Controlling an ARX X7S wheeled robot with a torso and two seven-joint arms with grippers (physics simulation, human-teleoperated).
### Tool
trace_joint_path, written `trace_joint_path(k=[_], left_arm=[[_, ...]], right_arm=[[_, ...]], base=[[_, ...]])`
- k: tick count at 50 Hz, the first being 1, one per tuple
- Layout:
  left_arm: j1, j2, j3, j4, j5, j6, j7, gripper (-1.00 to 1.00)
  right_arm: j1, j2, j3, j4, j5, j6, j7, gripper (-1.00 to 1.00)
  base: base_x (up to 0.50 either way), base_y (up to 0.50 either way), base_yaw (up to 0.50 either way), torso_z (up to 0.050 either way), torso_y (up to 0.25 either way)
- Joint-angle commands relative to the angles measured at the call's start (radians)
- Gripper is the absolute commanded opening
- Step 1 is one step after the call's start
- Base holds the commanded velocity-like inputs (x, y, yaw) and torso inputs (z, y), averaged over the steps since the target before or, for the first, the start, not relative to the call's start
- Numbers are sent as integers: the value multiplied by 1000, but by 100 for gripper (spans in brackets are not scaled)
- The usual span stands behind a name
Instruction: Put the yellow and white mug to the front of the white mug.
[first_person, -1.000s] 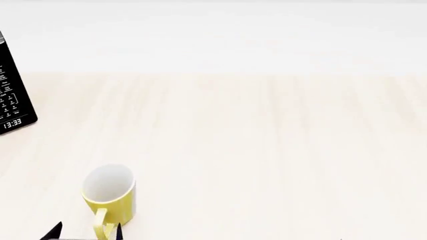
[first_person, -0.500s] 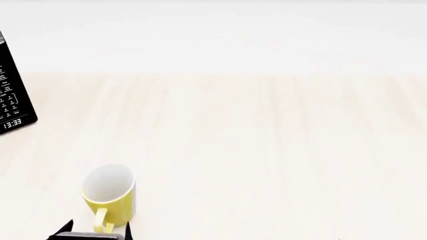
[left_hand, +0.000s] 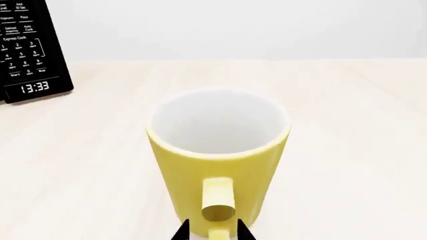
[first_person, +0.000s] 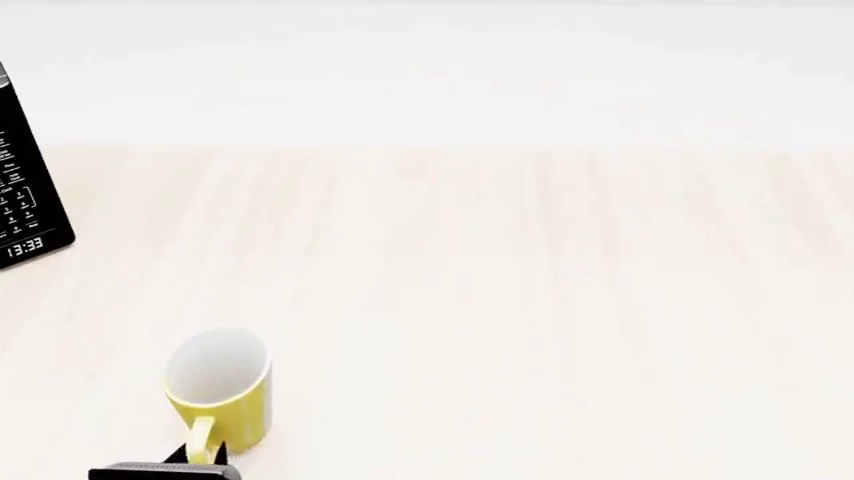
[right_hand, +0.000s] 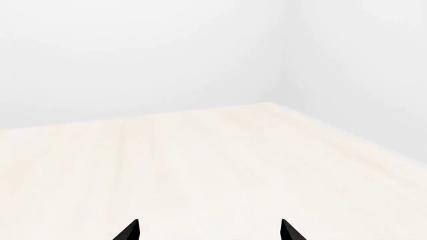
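1. Near the lower left corner of the head view, the yellow and white mug (first_person: 219, 385) stands upright on the pale wooden table (first_person: 534, 300), its white inside facing up and its yellow handle (first_person: 200, 441) turned toward me.

2. My left gripper (first_person: 194, 462) sits at the bottom edge of that view, right at the handle. My left wrist camera shows my two dark fingertips (left_hand: 181, 232) closed in on either side of the handle (left_hand: 217, 206), one tip on each flank and only the handle's width between them. They look clamped on it, though the contact itself lies at the very edge of the picture.

3. From the left wrist camera the yellow and white mug (left_hand: 217, 160) fills the middle of the view, its rim round and level, its base on the table (left_hand: 347, 150).

4. A black microwave panel (first_person: 27, 195) with white buttons and a clock reading 13:33 stands at the far left of the table, well apart from the mug. It also shows in the left wrist view (left_hand: 30, 50), behind the mug and off to one side.

5. My right gripper (right_hand: 210, 231) hangs over bare table (right_hand: 200, 160) with its two fingertips (right_hand: 128, 231) spread wide and nothing between them.

6. No white mug appears in any view.
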Motion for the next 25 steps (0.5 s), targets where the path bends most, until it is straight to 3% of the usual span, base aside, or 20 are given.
trace_joint_path(k=[1, 21, 22, 25], left_arm=[[4, -19, -5, 4, -53, 27, 46, -100], [-20, -78, 10, 18, -132, 57, 183, -100], [-34, -93, 10, 20, -192, 70, 277, -100], [-80, -113, 23, -28, -199, 127, 373, -100]], right_arm=[[6, 4, -11, 16, -3, -2, 5, 100], [2, 14, -17, 10, 5, -6, 14, 100], [0, 16, -17, 5, 7, -7, 14, 100], [-2, 19, -17, 0, 9, -8, 15, 100]], base=[[0, 0, 0, 0, 0], [0, 0, 0, 0, 0], [0, 0, 0, 0, 0], [0, 0, 0, 0, 0]])
